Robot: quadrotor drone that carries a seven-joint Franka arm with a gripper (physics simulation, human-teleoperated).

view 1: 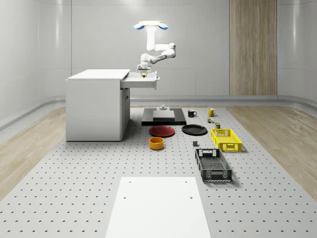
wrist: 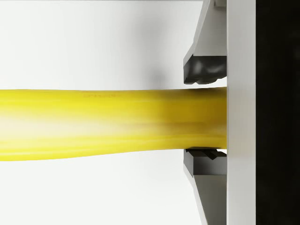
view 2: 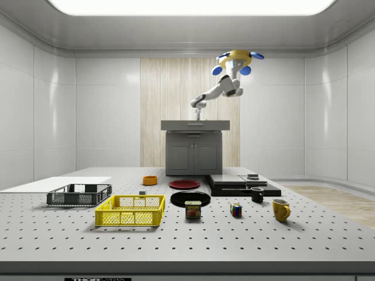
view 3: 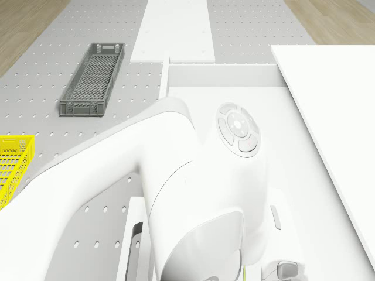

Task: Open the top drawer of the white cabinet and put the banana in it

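Far left in the whole-scene view: white cabinet (view 1: 94, 104), with top drawer (view 1: 141, 82) already pulled out toward that view's right.

Next along, low over the open drawer: gripper (view 1: 143, 73), fingers open around the banana (wrist: 108, 124). Cannot tell whether the fruit touches the drawer floor yet.

Above that, hovering clear of everything: drone (view 1: 151, 26), arm folded down beneath it.

Further right, well apart on the floor and of no concern here: red plate (view 1: 162, 131), yellow crate (view 1: 226, 140), grey crate (view 1: 213, 165).

Likely troubles from here:
- Catching the fruit on the way up, so the banana bounces or rolls against a wall.
- Dragging one end over the drawer's rim, so it tips out.
- Drift in the hover, knocking a finger against the drawer.

Differences between views:
- Wrist view alone gives the open grip itself, with dark fingertips (wrist: 204, 69) on either side of the yellow skin near one end and most of the fruit's length sticking out sideways.
- Drone view gives the white drawer interior (view 3: 222, 76) beyond the arm (view 3: 193, 193).
- Side view gives height, with the drone (view 2: 237, 58) well above the cabinet top.
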